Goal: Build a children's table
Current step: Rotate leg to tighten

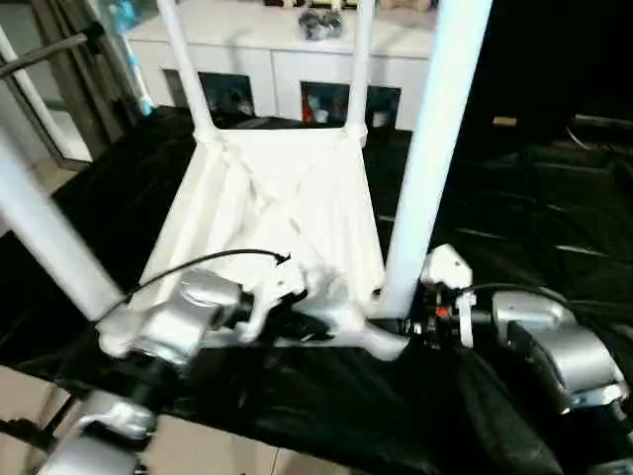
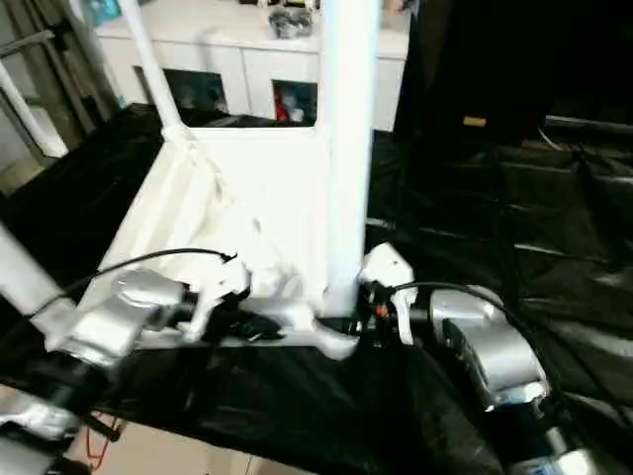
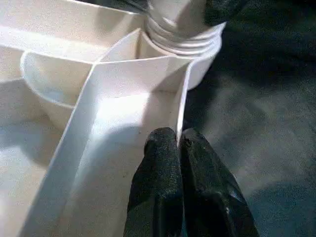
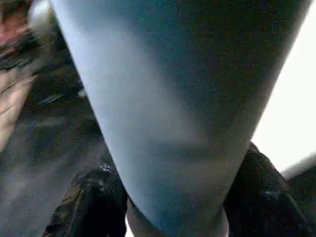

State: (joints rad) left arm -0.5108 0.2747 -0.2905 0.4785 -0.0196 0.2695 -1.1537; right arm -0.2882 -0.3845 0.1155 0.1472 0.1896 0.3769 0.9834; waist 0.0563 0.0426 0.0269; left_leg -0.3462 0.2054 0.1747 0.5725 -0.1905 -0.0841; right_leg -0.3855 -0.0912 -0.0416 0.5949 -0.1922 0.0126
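The children's table lies upside down on black cloth, its white ribbed tabletop [image 1: 287, 198] facing up. Two far legs [image 1: 188, 59] [image 1: 361, 59] stand in their corner sockets, and a near left leg [image 1: 45, 237] rises beside my left forearm. My left gripper [image 3: 178, 138] is shut on the thin rim wall of the tabletop near the front right socket [image 3: 197, 54]. The near right leg [image 1: 435, 148] stands in that socket. My right gripper [image 4: 175, 197] holds it low down, one black finger [image 4: 89, 197] on each side of the tube.
A white cabinet [image 1: 277, 49] with glass doors stands close behind the table. The black cloth [image 1: 514, 228] spreads out to the right. Its front edge drops to light floor [image 1: 198, 445]. A grey metal frame [image 1: 40, 59] stands at the far left.
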